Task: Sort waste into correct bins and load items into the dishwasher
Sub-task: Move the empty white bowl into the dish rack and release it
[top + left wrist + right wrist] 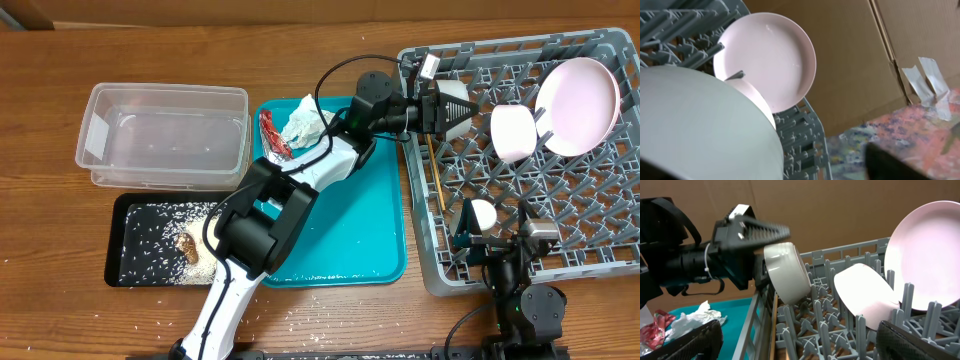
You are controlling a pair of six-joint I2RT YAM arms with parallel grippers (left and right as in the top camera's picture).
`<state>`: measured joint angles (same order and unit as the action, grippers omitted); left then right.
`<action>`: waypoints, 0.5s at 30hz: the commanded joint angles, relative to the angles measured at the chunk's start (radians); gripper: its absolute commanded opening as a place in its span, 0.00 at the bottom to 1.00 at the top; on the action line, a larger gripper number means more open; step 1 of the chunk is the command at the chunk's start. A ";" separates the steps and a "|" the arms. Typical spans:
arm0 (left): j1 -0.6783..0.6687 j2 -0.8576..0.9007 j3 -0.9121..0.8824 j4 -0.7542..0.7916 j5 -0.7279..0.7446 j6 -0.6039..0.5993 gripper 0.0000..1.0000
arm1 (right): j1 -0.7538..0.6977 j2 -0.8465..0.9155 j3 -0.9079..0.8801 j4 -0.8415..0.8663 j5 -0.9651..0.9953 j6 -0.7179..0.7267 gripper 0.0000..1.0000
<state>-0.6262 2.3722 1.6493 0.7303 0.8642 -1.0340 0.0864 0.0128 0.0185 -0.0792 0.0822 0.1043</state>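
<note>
The left claw (440, 108) is letting go of the rim of a glossy, round cream-white bowl (790, 275), tilted above the grey plastic lattice dish rack (430, 235) toward the table's far edge. One finger is hidden behind the bowl. The right claw (482, 226) gapes wide and empty near the front edge.

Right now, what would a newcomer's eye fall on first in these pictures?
First comes the left gripper letting go of a cream-white bowl tilted over the left part of the grey dish rack. Next, the pink plate and pink bowl standing on edge in the rack's far right part, and the crumpled tissue on the teal tray.
</note>
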 commanded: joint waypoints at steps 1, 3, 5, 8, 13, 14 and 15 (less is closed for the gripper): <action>0.048 0.000 0.029 0.000 0.094 -0.084 1.00 | -0.003 -0.010 -0.011 0.006 -0.002 0.000 1.00; 0.075 -0.007 0.030 -0.005 0.132 -0.119 1.00 | -0.003 -0.010 -0.011 0.006 -0.002 0.000 1.00; 0.100 -0.029 0.030 -0.056 0.150 -0.121 1.00 | -0.003 -0.010 -0.011 0.006 -0.002 0.000 1.00; 0.134 -0.089 0.030 -0.217 0.140 -0.045 1.00 | -0.003 -0.010 -0.011 0.006 -0.002 0.000 1.00; 0.161 -0.250 0.030 -0.643 -0.028 0.276 1.00 | -0.003 -0.010 -0.011 0.006 -0.002 0.000 1.00; 0.162 -0.283 0.030 -0.743 -0.098 0.348 1.00 | -0.003 -0.010 -0.011 0.006 -0.002 0.000 1.00; 0.162 -0.316 0.030 -0.852 -0.189 0.423 1.00 | -0.003 -0.010 -0.011 0.006 -0.002 0.000 1.00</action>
<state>-0.4522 2.2055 1.6600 0.0059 0.8753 -0.8928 0.0864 0.0128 0.0185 -0.0780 0.0818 0.1036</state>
